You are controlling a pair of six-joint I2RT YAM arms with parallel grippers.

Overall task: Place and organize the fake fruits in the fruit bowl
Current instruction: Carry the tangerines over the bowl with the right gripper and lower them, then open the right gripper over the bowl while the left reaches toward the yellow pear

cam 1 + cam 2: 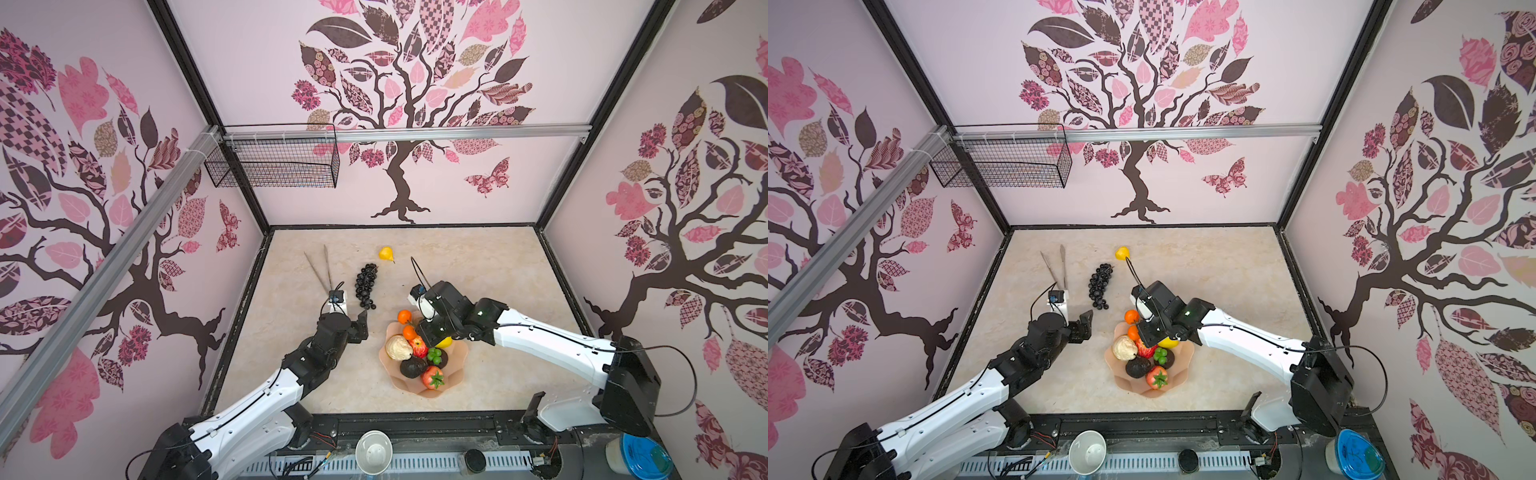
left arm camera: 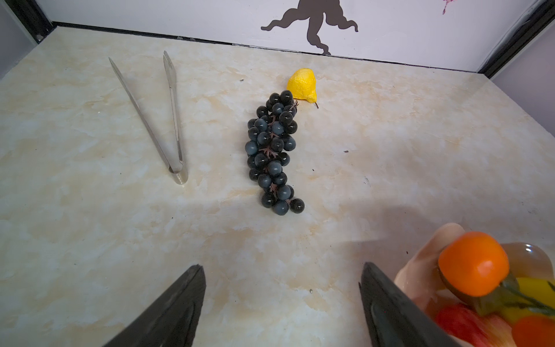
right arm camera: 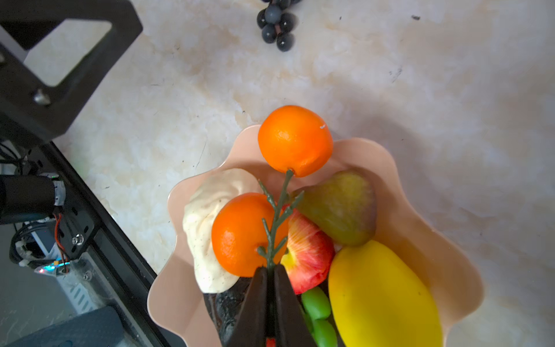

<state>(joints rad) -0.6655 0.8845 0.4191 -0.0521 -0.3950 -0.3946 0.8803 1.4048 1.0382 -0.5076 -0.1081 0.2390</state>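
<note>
The peach-pink fruit bowl (image 1: 457, 358) (image 1: 1183, 362) holds a cream pear (image 1: 398, 347), a red apple (image 3: 309, 252), an avocado (image 1: 412, 368), a yellow lemon (image 3: 378, 297) and other fruits. My right gripper (image 3: 270, 270) hangs over the bowl, shut on the green stem of a sprig carrying two oranges (image 3: 295, 139) (image 3: 240, 234); the far orange sits over the bowl's rim. A black grape bunch (image 1: 365, 286) (image 2: 274, 153) and a small yellow pear (image 1: 386, 253) (image 2: 301, 84) lie on the table beyond. My left gripper (image 2: 280, 266) (image 1: 358, 325) stands open and holds nothing, just left of the bowl and short of the grapes.
Thin tongs (image 1: 320, 266) (image 2: 156, 120) lie to the left of the grapes. A white cup (image 1: 373, 451) and a blue-lidded tub (image 1: 640, 455) sit at the front rail. A wire basket (image 1: 274, 162) hangs on the back wall's rail.
</note>
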